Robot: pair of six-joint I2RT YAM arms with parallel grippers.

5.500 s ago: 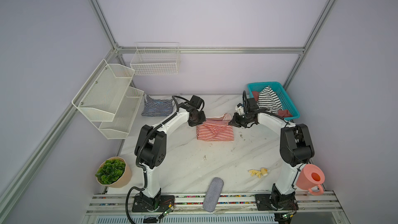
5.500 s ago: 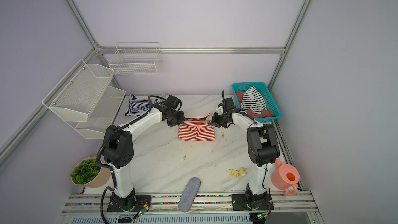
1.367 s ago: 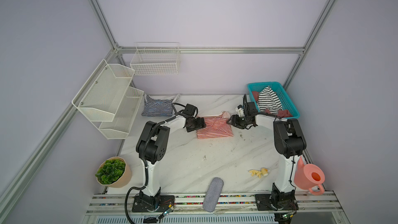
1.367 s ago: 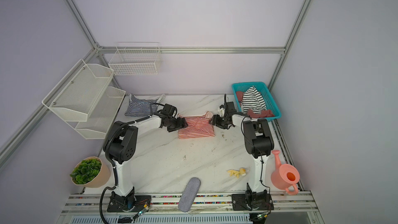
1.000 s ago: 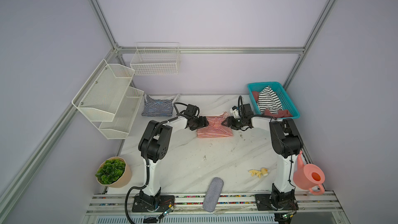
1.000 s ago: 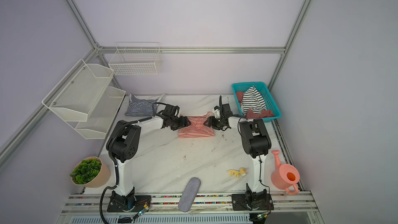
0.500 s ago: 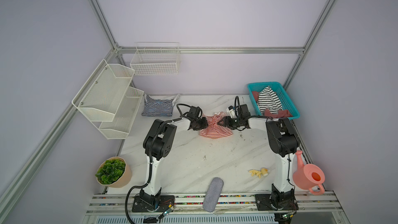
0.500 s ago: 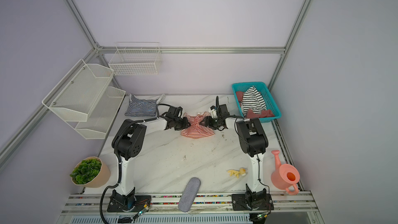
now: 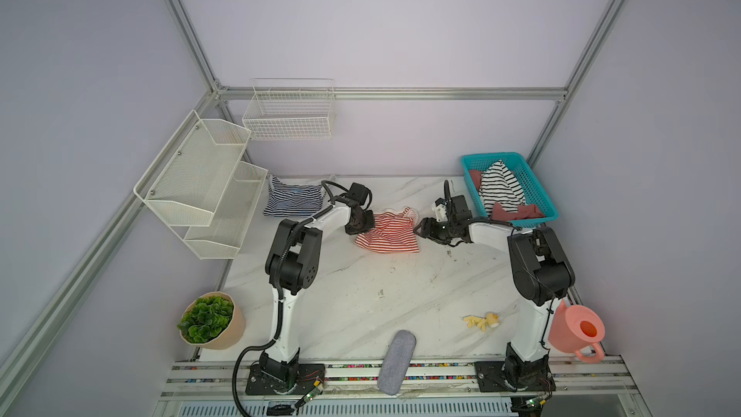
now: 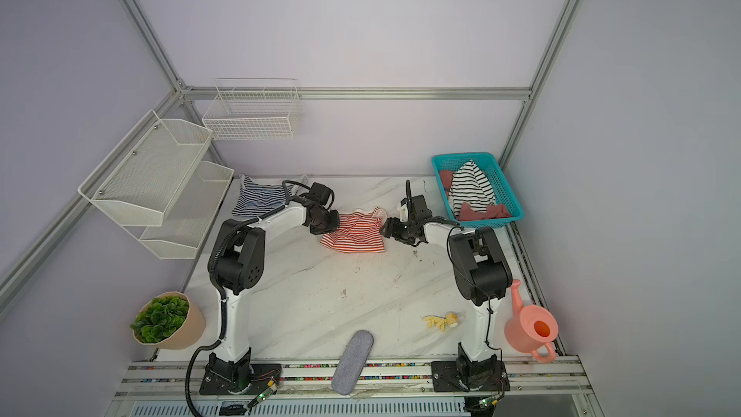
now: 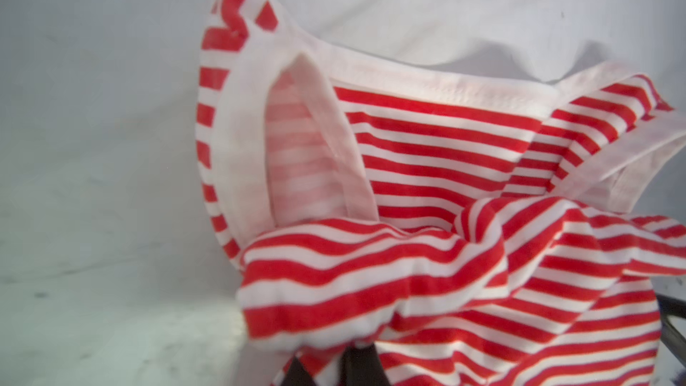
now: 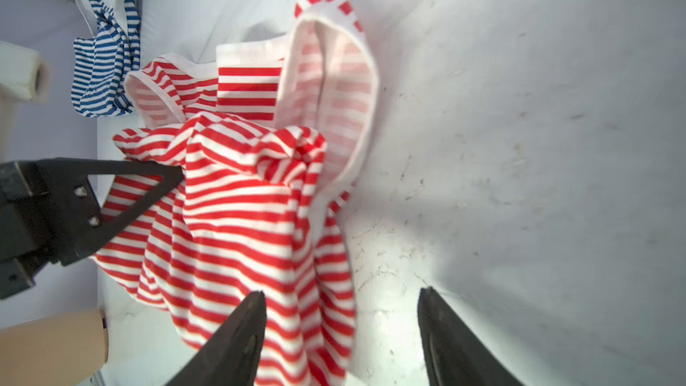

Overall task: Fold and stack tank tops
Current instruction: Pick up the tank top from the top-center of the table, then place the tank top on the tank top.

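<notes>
At the back middle of the table [image 9: 361, 286], the red top [image 9: 387, 234] lies rumpled and bunched, straps toward the rear wall, not in a neat fold. The left gripper [image 9: 365, 223] is clamped on one side of it; its wrist view shows cloth gathered into the closed fingers. On the opposite side the right gripper [image 12: 341, 291] has its jaws wide and holds nothing, one finger over the cloth and the other over bare table. The navy top [image 9: 294, 202] lies as a rough rectangle in the back left corner, well apart. More clothes sit in the teal basket [image 9: 491, 155] at back right. As I judge it, the navy top is the stack's base. The red one is mid-fold and has yet to be squared up and carried onto it.
</notes>
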